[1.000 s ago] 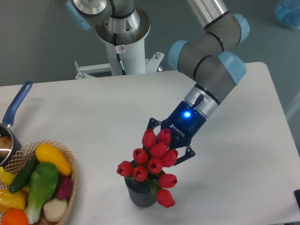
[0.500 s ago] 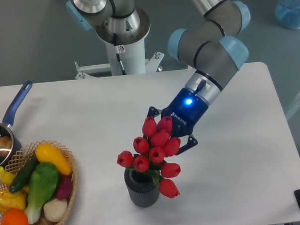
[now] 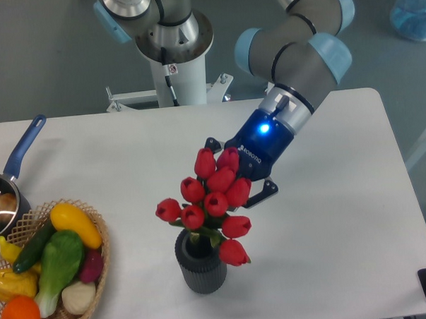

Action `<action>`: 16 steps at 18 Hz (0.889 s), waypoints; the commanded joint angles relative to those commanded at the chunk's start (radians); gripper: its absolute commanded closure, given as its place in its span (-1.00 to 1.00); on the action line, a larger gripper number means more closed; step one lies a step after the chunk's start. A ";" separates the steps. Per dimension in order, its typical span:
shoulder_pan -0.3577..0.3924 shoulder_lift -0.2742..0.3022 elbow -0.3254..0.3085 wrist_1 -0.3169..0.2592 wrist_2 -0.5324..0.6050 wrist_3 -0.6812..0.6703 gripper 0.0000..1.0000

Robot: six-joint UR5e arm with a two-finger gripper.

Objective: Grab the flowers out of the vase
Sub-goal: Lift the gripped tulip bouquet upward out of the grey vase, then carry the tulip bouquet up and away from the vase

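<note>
Mid-lift: gripper [image 3: 228, 181] clamped on the flowers [image 3: 209, 204], stems only partly clear of the vase [image 3: 200, 262] near the desk's [image 3: 343, 217] front edge. Next: straight upward pull until stems leave the rim, without tipping the vase toward the basket [image 3: 52, 276].

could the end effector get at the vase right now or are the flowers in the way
Probably not: the end effector appears shut on the flowers, which hang over the vase mouth.
</note>
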 joint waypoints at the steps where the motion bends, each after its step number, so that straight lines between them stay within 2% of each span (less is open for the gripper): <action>1: 0.000 0.002 0.000 0.000 0.000 0.000 0.14; 16: 0.038 0.045 0.003 0.000 -0.133 -0.003 0.14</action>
